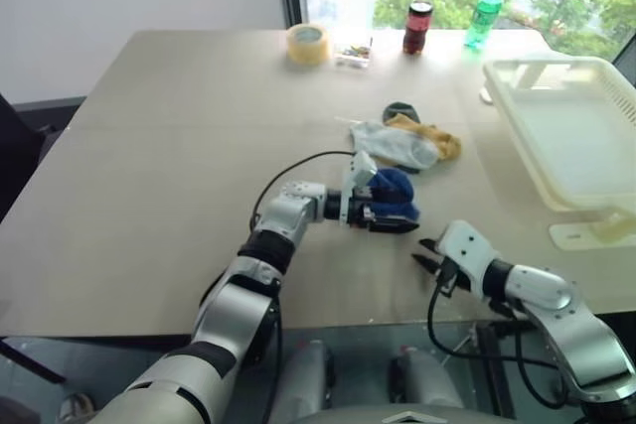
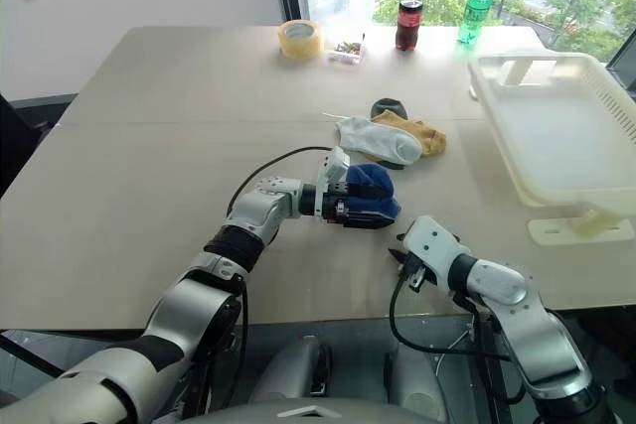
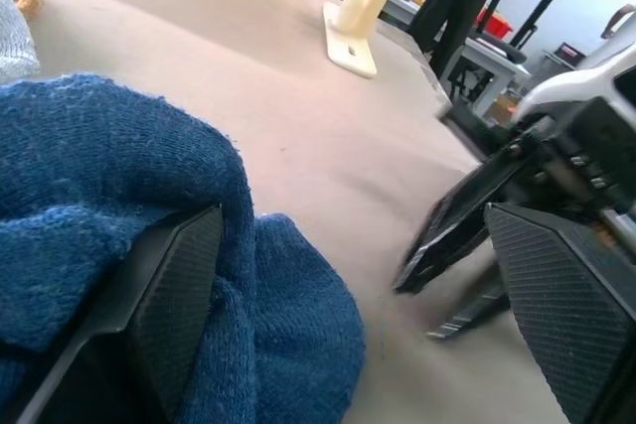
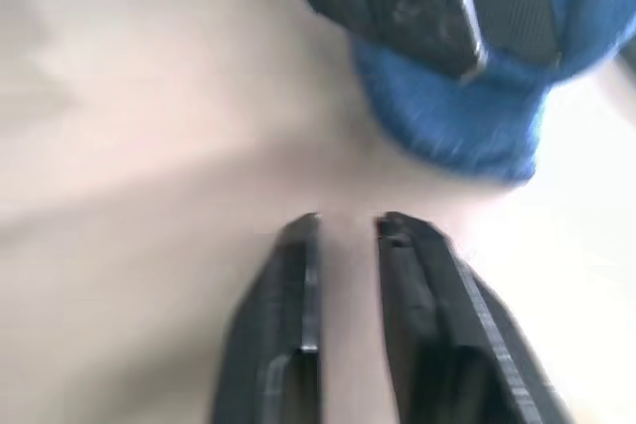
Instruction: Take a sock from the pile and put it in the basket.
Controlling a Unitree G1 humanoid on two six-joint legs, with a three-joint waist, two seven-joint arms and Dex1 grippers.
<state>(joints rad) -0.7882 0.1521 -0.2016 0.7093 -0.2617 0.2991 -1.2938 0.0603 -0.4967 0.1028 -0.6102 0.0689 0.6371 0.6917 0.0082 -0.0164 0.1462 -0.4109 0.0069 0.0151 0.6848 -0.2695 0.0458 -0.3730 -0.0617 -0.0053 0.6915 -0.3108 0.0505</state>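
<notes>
The left gripper (image 1: 390, 213) stands wide around a blue sock (image 1: 396, 189), unclamped; the right gripper (image 1: 429, 257), narrowly parted, holds nothing. Lifting unclamped could drop it short of the basket (image 1: 568, 136)

A tape roll (image 1: 307, 44), small clear box (image 1: 353, 52), cola bottle (image 1: 417, 19) and green bottle (image 1: 485, 14) line the table's (image 1: 149, 166) far edge.

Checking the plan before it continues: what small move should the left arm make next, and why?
Probably close the left gripper on the blue sock: its fingers stand wide with sock fabric draped between them, and the basket holds no sock yet.
</notes>
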